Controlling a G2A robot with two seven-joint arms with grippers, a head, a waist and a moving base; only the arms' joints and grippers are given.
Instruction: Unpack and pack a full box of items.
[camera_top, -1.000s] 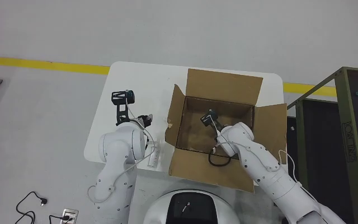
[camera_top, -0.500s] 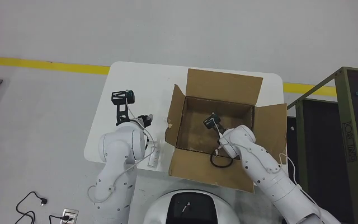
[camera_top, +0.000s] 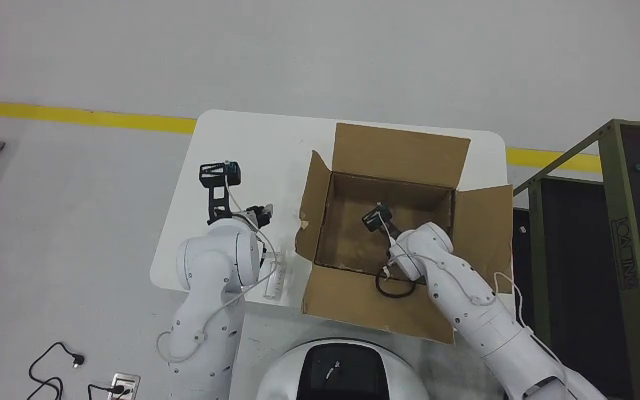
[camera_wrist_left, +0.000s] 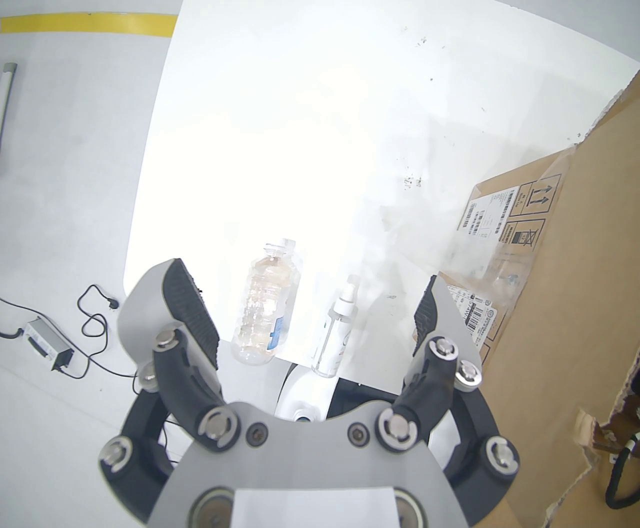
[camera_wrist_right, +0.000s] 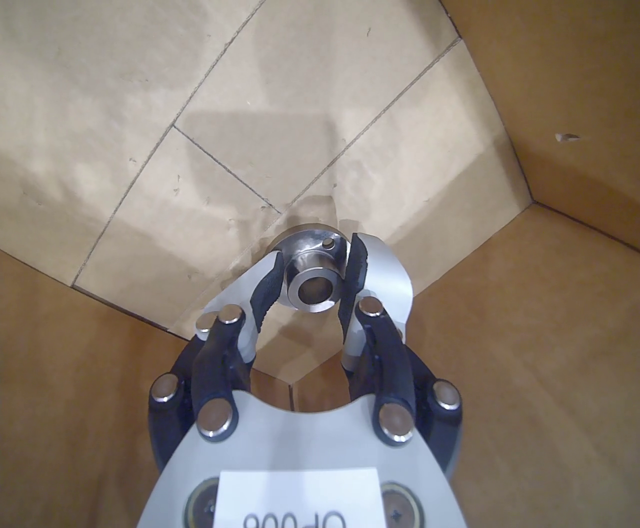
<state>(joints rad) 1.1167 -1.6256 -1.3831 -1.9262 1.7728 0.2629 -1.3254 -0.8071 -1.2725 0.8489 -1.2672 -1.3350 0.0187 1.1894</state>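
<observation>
In the top view, an open cardboard box (camera_top: 400, 150) is seen on the right half of a white table (camera_top: 250, 145), with its four flaps folded outward. The right gripper (camera_top: 377, 216) is lowered inside the box, near the middle of the cavity, with free room between it and all four walls. The left gripper (camera_top: 219, 174) is held over the left part of the table, well apart from the box's left flap, with bare tabletop around it up to the table's left and far edges.

In the left wrist view, the left gripper's fingers are spread wide apart and nothing is held between them. A clear water bottle (camera_wrist_left: 265, 315) and a white spray bottle (camera_wrist_left: 337, 335) are laid side by side at the near edge of the table, just beside each other, the spray bottle being the nearer to the box's outer wall. Open white surface is left beyond them.

In the right wrist view, the right gripper's pads are around the hub of a metal flanged bushing (camera_wrist_right: 311, 282), one on each side but not yet closed on it, bore facing the camera. The part is near the middle of the box; whether its flange touches the floor cannot be told.
</observation>
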